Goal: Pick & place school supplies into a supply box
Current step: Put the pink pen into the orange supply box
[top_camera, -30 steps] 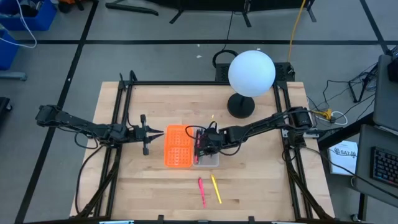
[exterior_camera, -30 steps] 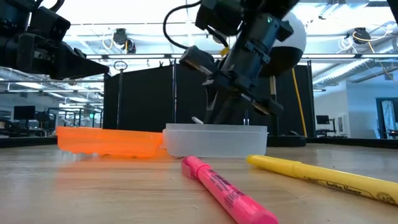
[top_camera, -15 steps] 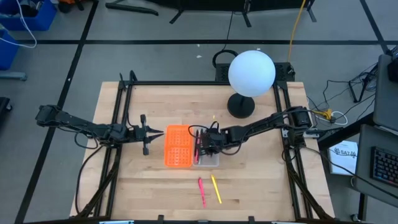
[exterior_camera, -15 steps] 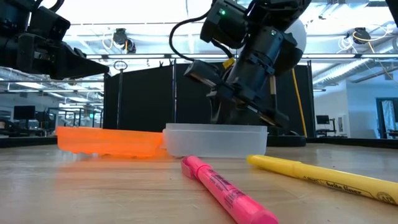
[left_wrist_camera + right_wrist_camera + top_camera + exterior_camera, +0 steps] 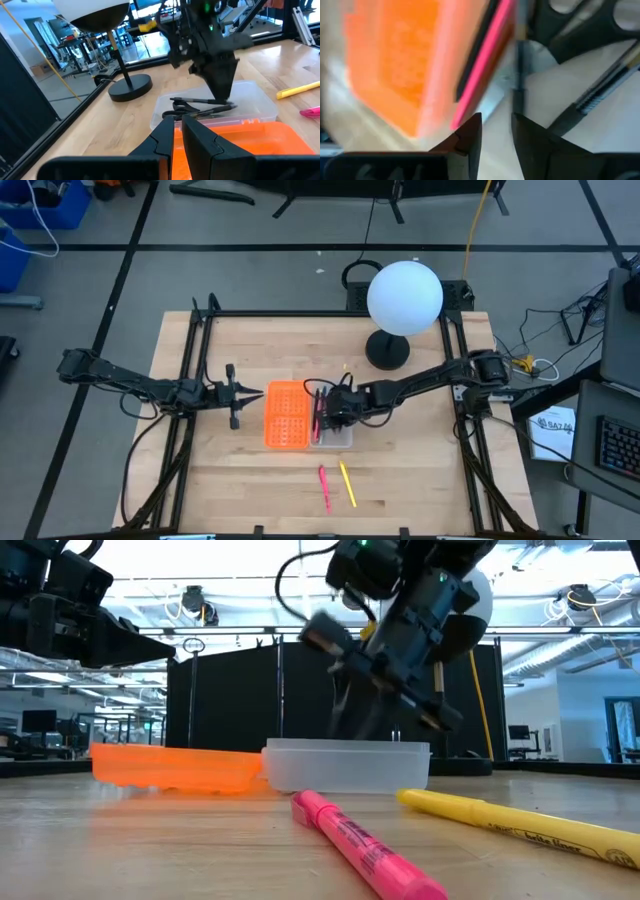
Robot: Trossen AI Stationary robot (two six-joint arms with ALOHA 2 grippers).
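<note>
The clear supply box [image 5: 338,437] [image 5: 345,766] [image 5: 252,100] lies flat on the table, joined to an orange perforated panel [image 5: 284,416]. Inside it lie black-handled scissors [image 5: 186,103] [image 5: 580,20], a pink pen [image 5: 485,60] and dark pens [image 5: 600,95]. A pink marker [image 5: 324,486] [image 5: 366,845] and a yellow one [image 5: 347,483] [image 5: 520,825] lie on the table near the front edge. My right gripper [image 5: 334,414] [image 5: 496,135] hovers just above the box, pointing down, narrowly open and holding nothing. My left gripper [image 5: 258,392] [image 5: 178,137] waits slightly open, left of the orange panel.
A lamp with a white globe [image 5: 405,297] and a black round base [image 5: 388,350] stands on the far right part of the table. Black rails [image 5: 190,380] run along the left and right sides. Bare wood lies near the front edge around the two markers.
My right gripper has opened a little at the supply box. The items in the box and the two markers on the table have stayed where they were.
</note>
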